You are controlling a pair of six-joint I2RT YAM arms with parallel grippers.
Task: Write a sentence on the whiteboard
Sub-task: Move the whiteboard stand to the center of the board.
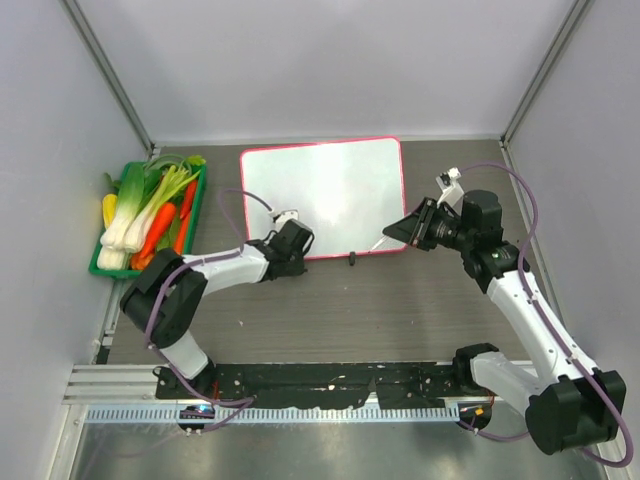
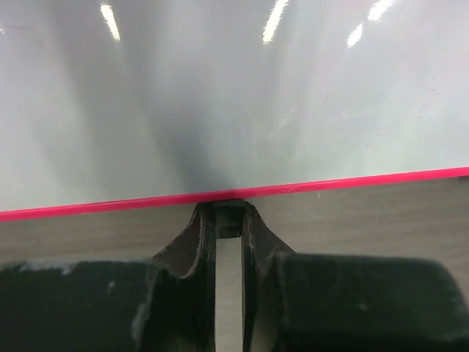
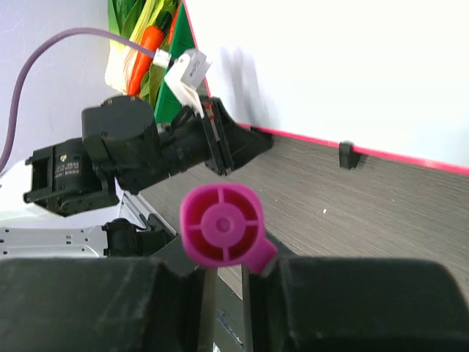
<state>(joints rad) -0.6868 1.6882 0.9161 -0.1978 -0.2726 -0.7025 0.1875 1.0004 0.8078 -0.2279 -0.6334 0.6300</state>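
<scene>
So | glossy white pink-framed whiteboard (image 1: 320, 180) flat on tabletop (image 1: 400, 310), blank | left hand (image 2: 229, 224) pinching its small black foot (image 2: 229, 214) | right hand (image 3: 223, 275) clutching magenta-ended marker (image 3: 222, 224) | whole sentence left to write, I'd say

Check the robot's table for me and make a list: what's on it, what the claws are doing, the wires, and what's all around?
Surface: dark wood-grain table.
Job's things: whiteboard lying flat, no writing seen; marker with a pink end.
Clutter: green tray of vegetables, left of the whiteboard.
Grippers: left gripper pinching a black foot on the whiteboard's near edge; right gripper shut on the marker, tip near that same edge, contact unclear.
Cables: purple cables looping along both arms.
Surroundings: pale walls, metal posts in the corners.
</scene>
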